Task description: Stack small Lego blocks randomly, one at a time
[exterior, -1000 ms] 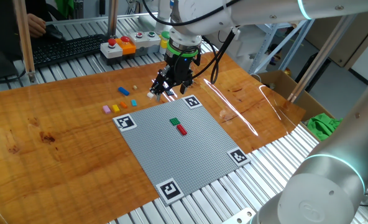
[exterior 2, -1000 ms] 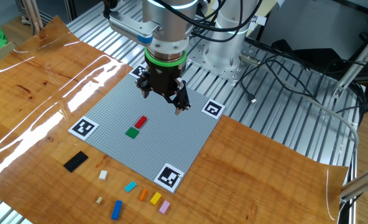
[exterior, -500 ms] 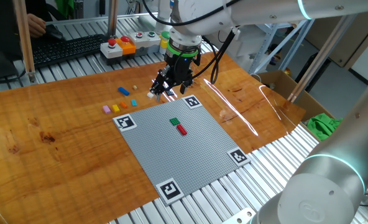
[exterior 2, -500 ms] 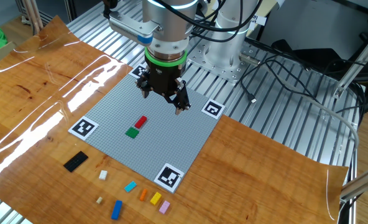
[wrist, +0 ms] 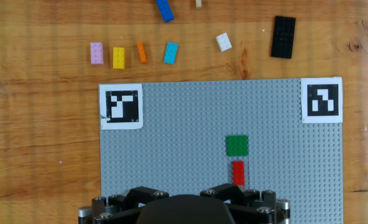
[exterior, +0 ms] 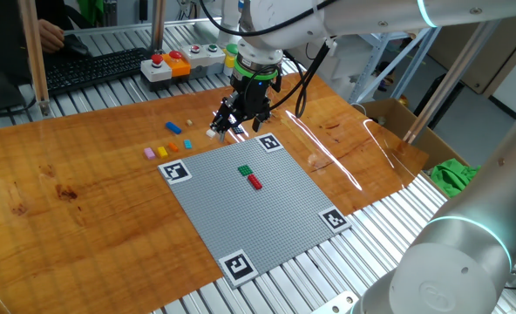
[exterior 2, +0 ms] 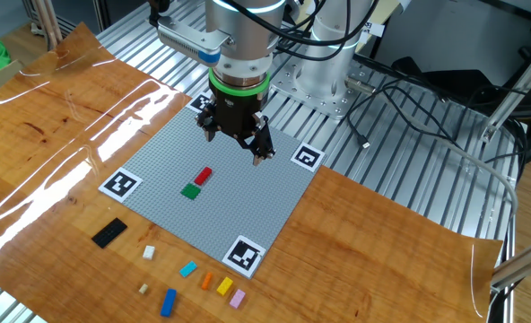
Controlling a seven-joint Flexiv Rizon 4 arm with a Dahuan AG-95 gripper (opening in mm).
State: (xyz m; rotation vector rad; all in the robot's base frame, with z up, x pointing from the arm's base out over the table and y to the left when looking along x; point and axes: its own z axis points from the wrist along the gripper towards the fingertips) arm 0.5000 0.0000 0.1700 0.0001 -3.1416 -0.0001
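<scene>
Bricks lay in two groups. On the grey baseplate [wrist: 171, 162], a green brick [wrist: 237, 145] and a red brick [wrist: 238, 173] sat close together near the middle, apart by a narrow gap. On the wooden table [wrist: 41, 124] beyond the plate's edge ran a loose row: pink [wrist: 96, 53], yellow [wrist: 119, 57], orange [wrist: 142, 52], cyan [wrist: 170, 53] and whitish [wrist: 224, 42] bricks. A blue brick [wrist: 165, 10] and a small tan piece [wrist: 199, 3] were cut off by the hand view's top edge. A black plate [wrist: 283, 37] lay beside the whitish brick. The gripper [exterior 2: 236, 148] hung above the baseplate's middle; fingertips spread apart, nothing between them. In the hand view only its dark housing showed.
</scene>
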